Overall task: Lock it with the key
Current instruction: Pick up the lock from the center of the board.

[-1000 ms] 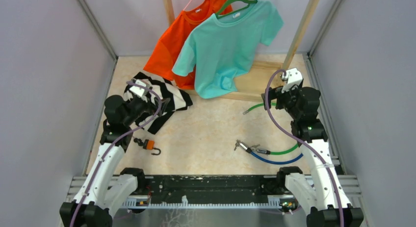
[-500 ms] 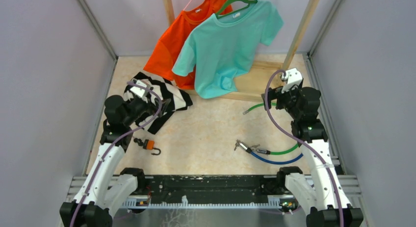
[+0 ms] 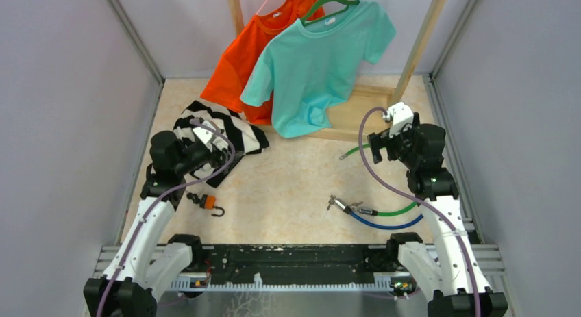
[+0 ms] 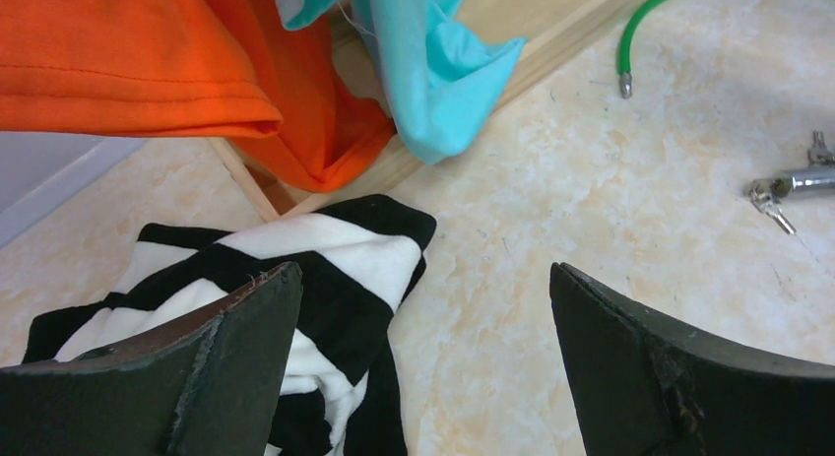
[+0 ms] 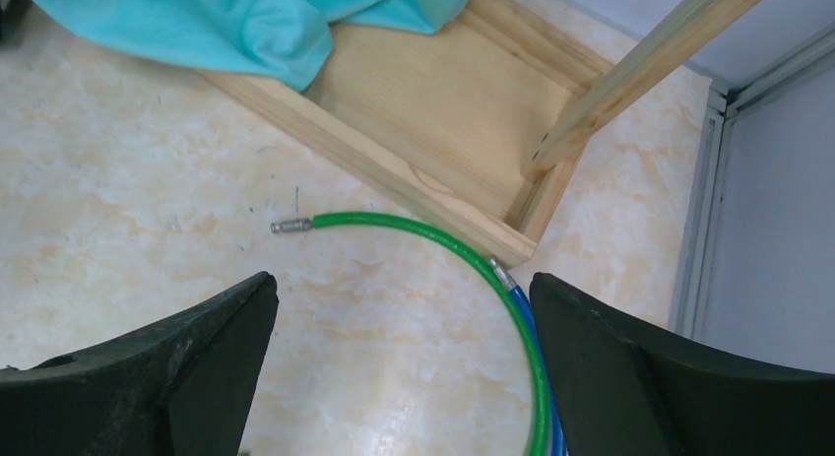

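Observation:
A small orange padlock (image 3: 209,203) lies on the table near the left arm's base, its metal shackle (image 3: 218,211) pointing right and a dark piece at its left end. A bunch of metal keys (image 3: 334,203) (image 4: 773,195) lies right of centre, at the ends of two silver barrels (image 3: 363,210) joined to a green cable (image 3: 394,211) and a blue cable (image 3: 384,224). My left gripper (image 3: 220,150) (image 4: 423,367) hangs open above the edge of a striped shirt, nothing between its fingers. My right gripper (image 3: 373,146) (image 5: 404,367) is open over bare table, beside the green cable (image 5: 433,239).
A black-and-white striped shirt (image 3: 219,135) (image 4: 325,269) lies crumpled at the left. An orange shirt (image 3: 240,57) and a teal shirt (image 3: 315,64) hang from a wooden rack whose base (image 3: 356,115) (image 5: 443,111) stands at the back. Grey walls close in both sides.
My left gripper has shifted slightly nearer over the striped shirt. My right gripper has moved a little nearer. Both stay open; padlock and keys have not moved.

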You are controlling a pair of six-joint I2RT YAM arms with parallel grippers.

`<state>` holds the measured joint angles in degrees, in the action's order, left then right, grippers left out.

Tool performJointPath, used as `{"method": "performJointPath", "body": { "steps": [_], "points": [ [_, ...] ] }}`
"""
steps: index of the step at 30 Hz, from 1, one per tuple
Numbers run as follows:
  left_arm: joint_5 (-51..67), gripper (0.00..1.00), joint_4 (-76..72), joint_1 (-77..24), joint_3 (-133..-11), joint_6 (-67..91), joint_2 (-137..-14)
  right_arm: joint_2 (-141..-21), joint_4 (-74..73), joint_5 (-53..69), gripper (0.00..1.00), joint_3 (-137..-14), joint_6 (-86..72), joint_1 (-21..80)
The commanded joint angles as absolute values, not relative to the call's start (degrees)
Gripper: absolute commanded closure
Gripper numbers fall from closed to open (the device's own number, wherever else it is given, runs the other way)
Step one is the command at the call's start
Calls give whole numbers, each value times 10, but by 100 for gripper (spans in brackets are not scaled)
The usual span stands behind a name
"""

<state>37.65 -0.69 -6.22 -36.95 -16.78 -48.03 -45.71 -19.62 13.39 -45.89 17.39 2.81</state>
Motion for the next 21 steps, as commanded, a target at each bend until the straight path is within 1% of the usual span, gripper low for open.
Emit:
{"method": "performJointPath", "body": {
  "steps": [1,6,9,11,13,17,21],
  "points": [
    [417,1,34,-60,-390,-233,-488,-446,-254,152,1,-494,253,22],
    [443,1,115,-61,-401,-336,-506,-446,-350,198,1,-494,337,29],
    [454,1,219,-62,-422,-449,-520,-446,-377,209,1,-488,357,39],
    [446,1,274,-62,-433,-499,-528,-445,-384,215,1,-481,359,41],
    [441,1,308,-62,-438,-522,-531,-446,-398,225,1,-472,379,42],
    [442,1,328,-63,-441,-540,-540,-456,-449,236,1,-454,447,44],
    [459,1,304,-63,-437,-520,-553,-481,-508,243,6,-437,501,48]
  ]
}}
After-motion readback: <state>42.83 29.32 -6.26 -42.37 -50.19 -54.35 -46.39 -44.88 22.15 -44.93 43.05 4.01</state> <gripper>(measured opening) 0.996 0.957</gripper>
